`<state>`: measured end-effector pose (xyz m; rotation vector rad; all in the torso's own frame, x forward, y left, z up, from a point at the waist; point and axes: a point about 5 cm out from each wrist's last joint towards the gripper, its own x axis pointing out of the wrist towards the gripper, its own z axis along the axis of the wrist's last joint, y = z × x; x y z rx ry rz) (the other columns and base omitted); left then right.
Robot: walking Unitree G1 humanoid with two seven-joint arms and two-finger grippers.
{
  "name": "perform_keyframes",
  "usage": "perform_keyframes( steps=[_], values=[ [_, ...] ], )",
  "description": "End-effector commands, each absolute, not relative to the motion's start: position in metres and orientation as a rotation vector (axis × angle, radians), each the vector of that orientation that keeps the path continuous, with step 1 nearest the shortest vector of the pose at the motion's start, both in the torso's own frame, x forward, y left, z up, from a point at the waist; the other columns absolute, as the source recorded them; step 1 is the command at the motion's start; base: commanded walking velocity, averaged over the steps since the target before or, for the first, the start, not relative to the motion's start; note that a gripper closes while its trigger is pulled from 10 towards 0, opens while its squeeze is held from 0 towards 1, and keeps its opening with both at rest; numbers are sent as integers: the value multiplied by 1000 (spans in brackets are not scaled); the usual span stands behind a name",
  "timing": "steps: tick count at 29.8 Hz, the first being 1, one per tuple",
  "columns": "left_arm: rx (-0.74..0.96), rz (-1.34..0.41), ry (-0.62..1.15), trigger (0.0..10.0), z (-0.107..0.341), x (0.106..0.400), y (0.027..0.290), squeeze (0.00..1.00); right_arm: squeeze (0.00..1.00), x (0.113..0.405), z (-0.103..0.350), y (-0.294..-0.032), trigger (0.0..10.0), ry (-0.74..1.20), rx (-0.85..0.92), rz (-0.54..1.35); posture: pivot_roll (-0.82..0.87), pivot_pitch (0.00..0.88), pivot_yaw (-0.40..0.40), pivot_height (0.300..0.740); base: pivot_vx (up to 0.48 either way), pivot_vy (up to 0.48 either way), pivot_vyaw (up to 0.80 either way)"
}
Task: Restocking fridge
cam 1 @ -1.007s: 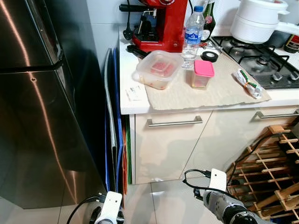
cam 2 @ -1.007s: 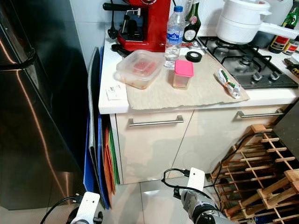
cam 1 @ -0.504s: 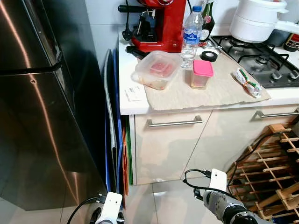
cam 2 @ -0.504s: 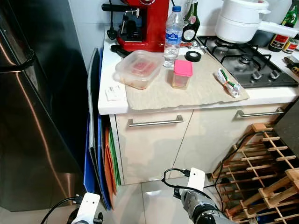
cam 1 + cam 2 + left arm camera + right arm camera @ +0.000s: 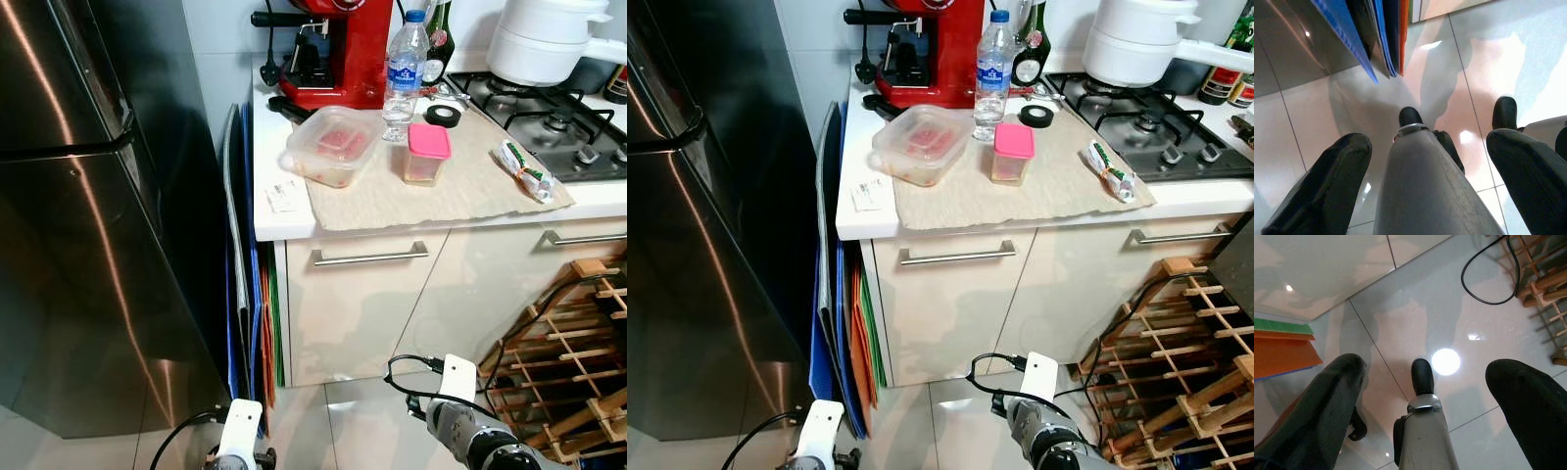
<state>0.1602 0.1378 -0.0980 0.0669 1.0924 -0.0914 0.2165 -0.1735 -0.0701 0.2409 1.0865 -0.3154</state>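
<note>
Both arms hang idle, left end effector (image 5: pixel 1420 161) and right end effector (image 5: pixel 1422 401) spread wide and empty. Food container (image 5: pixel 332 145) and water bottle (image 5: pixel 404 67) sit near the table's front-left corner; the fridge (image 5: pixel 78 215) is shut, so a grab before opening it risks stalling.

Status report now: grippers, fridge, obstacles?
Left gripper and right gripper open, empty, hanging low. Fridge shut. Food container waits on counter.

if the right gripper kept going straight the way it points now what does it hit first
Most likely the glossy pale tiled floor. The open right gripper points down at it, with the gripper's own silver post and black tip between its fingers.
</note>
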Motion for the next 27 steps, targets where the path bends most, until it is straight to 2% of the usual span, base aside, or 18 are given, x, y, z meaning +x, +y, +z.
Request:
perform_keyframes(
  steps=[1,27],
  values=[
    [-23,-141,939,10000,-44,258,120,0,0,217,-70,-176,10000,1078,237,-321,69,0,-10,740,0,0,0],
    [22,-154,929,10000,-43,259,124,0,0,217,-69,-175,10000,1083,211,-299,73,0,-10,740,0,0,0]
  ],
)
